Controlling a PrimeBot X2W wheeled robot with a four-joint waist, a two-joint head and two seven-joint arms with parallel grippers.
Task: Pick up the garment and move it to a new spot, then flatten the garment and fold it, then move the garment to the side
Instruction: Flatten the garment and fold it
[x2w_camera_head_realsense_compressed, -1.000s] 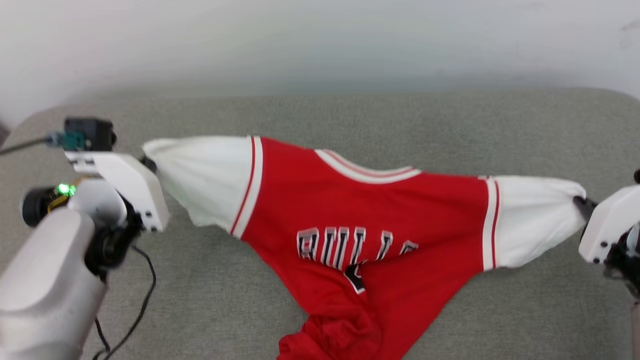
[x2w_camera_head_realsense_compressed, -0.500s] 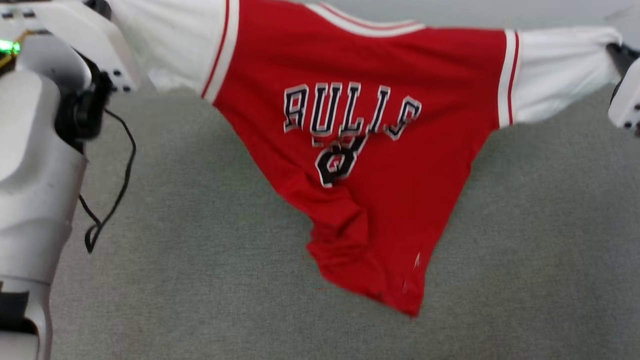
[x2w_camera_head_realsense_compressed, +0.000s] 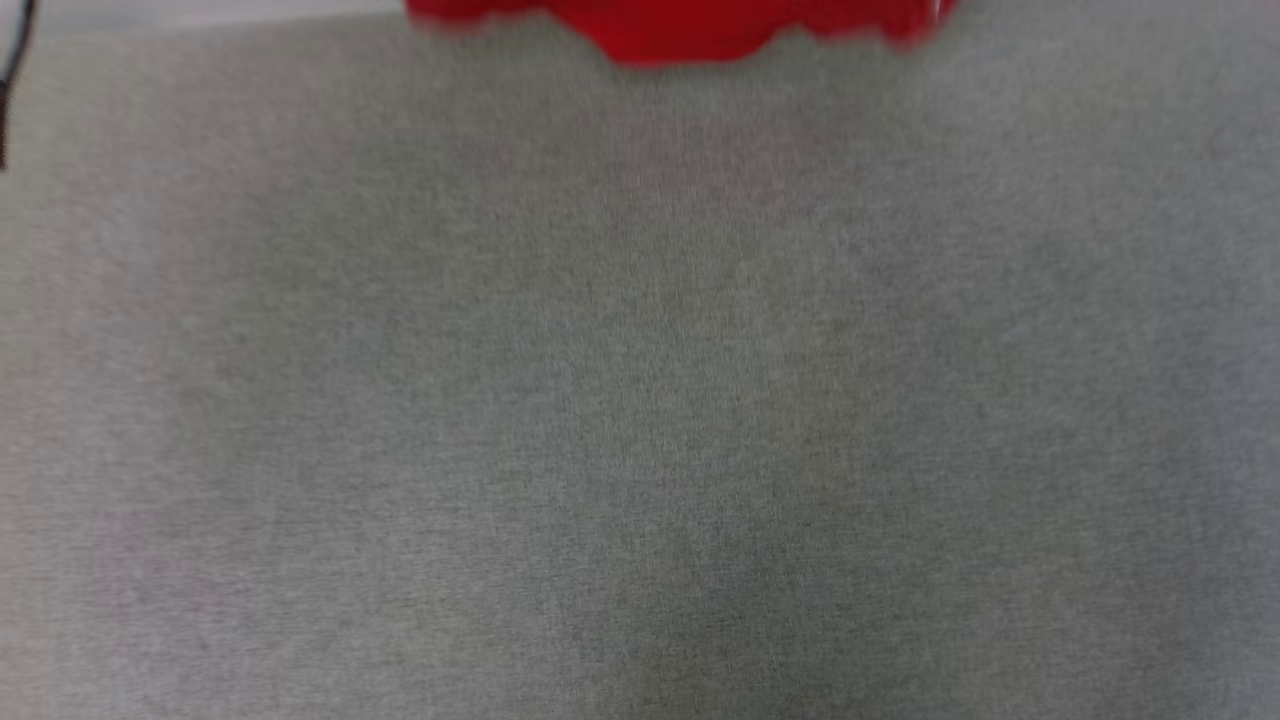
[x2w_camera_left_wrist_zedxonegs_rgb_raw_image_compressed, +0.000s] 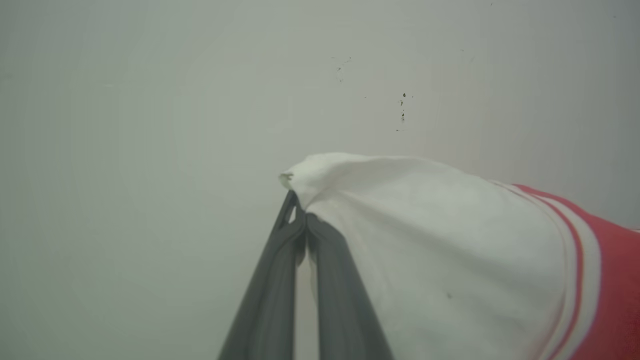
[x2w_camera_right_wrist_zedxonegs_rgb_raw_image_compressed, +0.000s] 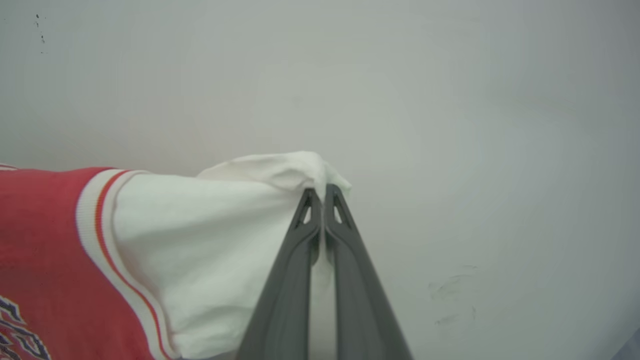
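Observation:
The garment (x2w_camera_head_realsense_compressed: 690, 30), a red jersey with white sleeves, hangs in the air, its red hem just dipping into the top of the head view. In the left wrist view my left gripper (x2w_camera_left_wrist_zedxonegs_rgb_raw_image_compressed: 299, 216) is shut on the tip of one white sleeve of the garment (x2w_camera_left_wrist_zedxonegs_rgb_raw_image_compressed: 425, 250), which drapes off to the right toward the red-striped trim. In the right wrist view my right gripper (x2w_camera_right_wrist_zedxonegs_rgb_raw_image_compressed: 320, 192) is shut on the tip of the other white sleeve of the garment (x2w_camera_right_wrist_zedxonegs_rgb_raw_image_compressed: 200, 240), with the red body and part of the black lettering at the left.
A grey fabric surface (x2w_camera_head_realsense_compressed: 640, 400) spreads across the head view. A dark cable (x2w_camera_head_realsense_compressed: 8, 90) shows at its top left edge. A pale wall (x2w_camera_left_wrist_zedxonegs_rgb_raw_image_compressed: 150, 100) with a few small marks stands behind both grippers.
The head view has tilted down, so the garment has slid up to the top edge and both arms have left it. The jersey is lifted off the grey surface, held by both sleeves.

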